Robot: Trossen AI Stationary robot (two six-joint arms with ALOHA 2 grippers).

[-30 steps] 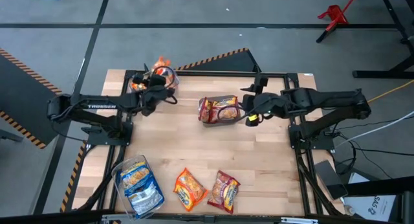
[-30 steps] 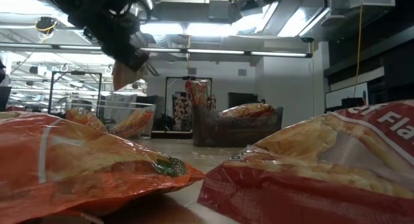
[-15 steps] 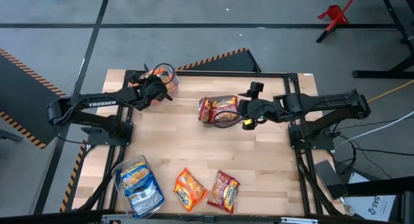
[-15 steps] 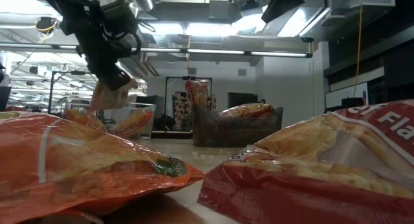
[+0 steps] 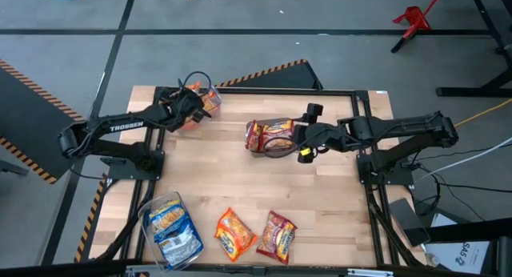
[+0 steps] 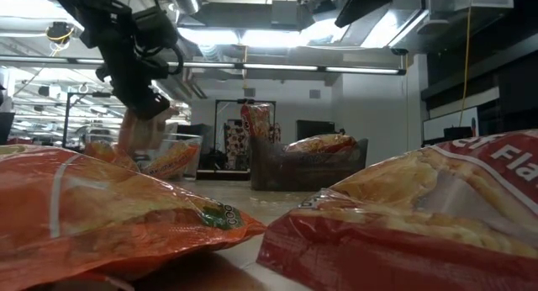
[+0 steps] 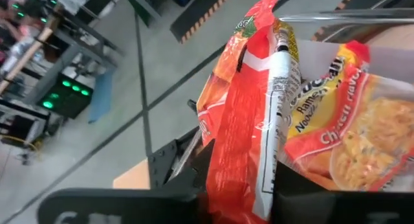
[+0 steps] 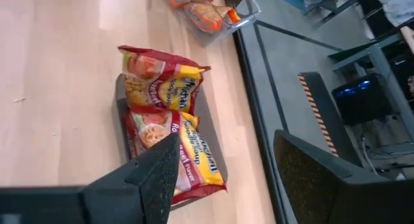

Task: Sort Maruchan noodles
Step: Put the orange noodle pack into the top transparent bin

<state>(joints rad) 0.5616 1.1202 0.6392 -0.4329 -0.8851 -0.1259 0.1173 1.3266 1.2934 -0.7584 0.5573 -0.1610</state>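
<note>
My left gripper (image 7: 239, 185) pinches an orange packet (image 7: 242, 114) on edge above the orange bin (image 5: 200, 97), my right gripper (image 8: 223, 166) gapes empty beside the red packets (image 8: 168, 133); released now, mine probably drops into the bin.

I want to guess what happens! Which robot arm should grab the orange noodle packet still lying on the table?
Probably the right. The right gripper is open and empty, while the left gripper holds an orange packet over its bin. The loose orange packet lies between them.
</note>
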